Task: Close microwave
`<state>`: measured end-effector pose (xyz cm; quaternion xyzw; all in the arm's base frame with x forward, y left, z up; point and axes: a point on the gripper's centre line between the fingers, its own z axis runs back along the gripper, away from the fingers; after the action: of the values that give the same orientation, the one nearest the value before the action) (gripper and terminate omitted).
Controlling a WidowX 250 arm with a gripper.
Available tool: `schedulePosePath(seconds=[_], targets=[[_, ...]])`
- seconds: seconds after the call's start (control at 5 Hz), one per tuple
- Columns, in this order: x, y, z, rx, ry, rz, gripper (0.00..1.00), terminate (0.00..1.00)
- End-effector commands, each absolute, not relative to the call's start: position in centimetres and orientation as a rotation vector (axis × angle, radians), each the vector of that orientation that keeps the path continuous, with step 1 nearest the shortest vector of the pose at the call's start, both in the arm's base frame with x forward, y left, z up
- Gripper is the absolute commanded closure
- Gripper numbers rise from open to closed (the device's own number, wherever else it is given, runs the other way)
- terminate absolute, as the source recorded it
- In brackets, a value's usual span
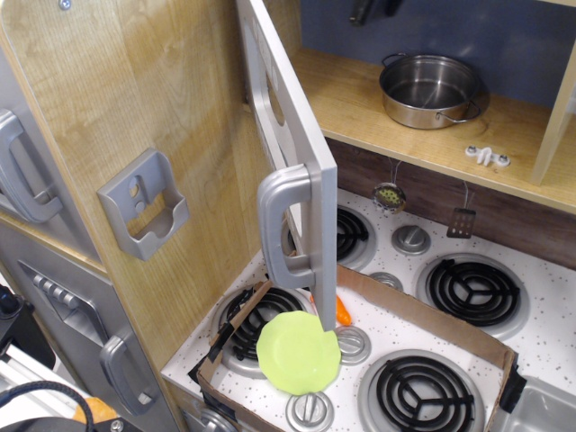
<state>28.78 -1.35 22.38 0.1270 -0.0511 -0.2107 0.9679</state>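
The microwave door [290,126] is grey plastic and stands wide open, swung out towards the camera, edge-on. Its vertical silver-grey handle [281,227] faces left. Behind it is the wood-lined compartment [355,99], with a steel pot [434,90] standing on its floor. Only two dark tips of my gripper [375,9] show at the top edge, above the compartment and far from the door. They stand apart, with blue wall between them, and hold nothing.
A green plate [299,353] and an orange carrot [343,311] lie in a cardboard tray [423,315] on the stovetop with black burners [474,290]. A grey wall holder [144,205] and tall cabinet handles [22,180] are at the left.
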Motion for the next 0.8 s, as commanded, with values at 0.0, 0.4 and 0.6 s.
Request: schedulePosePath(seconds=[0.0, 0.4, 0.6], targets=[[28.8, 2.0, 20.3, 0.22, -0.089, -0.449, 0.0, 0.0], [28.3, 5.1, 18.7, 0.213, -0.044, -0.462, 0.0, 0.0], [28.2, 6.5, 17.5, 0.201, -0.049, -0.466, 0.0, 0.0]])
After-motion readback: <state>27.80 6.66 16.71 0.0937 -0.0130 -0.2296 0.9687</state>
